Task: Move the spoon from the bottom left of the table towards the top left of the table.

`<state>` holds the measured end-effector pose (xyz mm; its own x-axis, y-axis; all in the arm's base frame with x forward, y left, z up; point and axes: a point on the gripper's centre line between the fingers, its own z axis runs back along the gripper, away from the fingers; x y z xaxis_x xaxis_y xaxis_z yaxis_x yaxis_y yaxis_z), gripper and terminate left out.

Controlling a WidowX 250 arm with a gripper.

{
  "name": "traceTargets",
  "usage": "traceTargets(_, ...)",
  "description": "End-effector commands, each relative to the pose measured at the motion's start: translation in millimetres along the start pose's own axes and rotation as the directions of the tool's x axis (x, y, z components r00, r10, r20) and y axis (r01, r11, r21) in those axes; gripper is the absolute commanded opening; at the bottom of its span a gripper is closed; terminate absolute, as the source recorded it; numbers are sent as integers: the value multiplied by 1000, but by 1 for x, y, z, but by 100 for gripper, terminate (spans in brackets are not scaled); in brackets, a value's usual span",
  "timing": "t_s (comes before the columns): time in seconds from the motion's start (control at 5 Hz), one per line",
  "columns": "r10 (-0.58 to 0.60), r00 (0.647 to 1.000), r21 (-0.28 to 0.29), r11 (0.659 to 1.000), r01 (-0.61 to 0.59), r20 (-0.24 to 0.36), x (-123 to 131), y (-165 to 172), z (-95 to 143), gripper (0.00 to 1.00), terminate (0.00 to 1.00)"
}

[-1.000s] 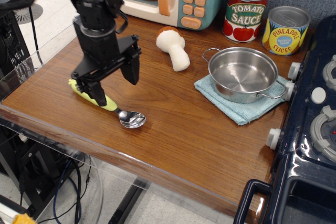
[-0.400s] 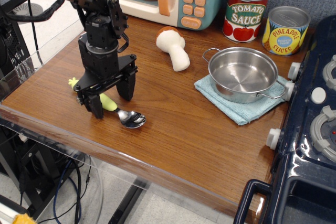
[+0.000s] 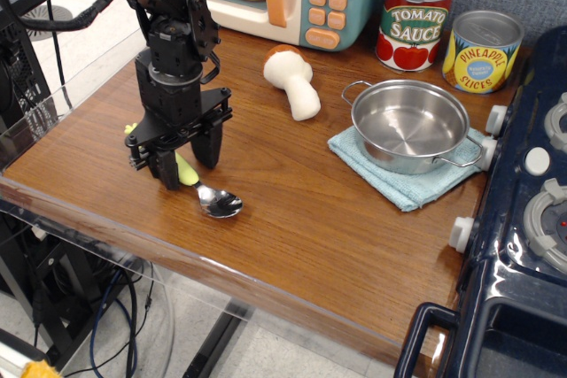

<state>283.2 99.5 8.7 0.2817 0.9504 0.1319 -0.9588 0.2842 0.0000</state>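
**Observation.image: claw astride the spoon handle near the tabletop's front-left edge**

We see the black claw [image 3: 187, 164] lowered over the small spoon [image 3: 205, 189] with its yellow-green plastic handle and shiny metal bowl. Its two fingers straddle the handle, narrowly spread; we cannot tell whether they already pinch it. The spoon lies flat on the glossy brown wood-grain tabletop [image 3: 310, 219], bowl pointing toward the front edge. We judge the crosswise straddle suits a firm grip before carrying it rearward.
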Motion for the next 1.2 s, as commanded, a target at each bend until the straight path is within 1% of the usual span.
traceTargets(0.0,-67,997,-21,998,67,33,6,5,22,0,0)
traceTargets(0.2,-129,988,-25,991,131,82,9,10,38,0,0)
traceTargets(0.4,-105,991,-67,992,111,85,20,8,50,0,0)
traceTargets(0.6,-117,992,-95,988,122,55,41,-3,58,0,0)
traceTargets(0.8,-324,940,-127,933,336,105,56,-19,69,0,0)
traceTargets(1.0,-481,864,-126,857,499,145,62,-35,76,0,0)
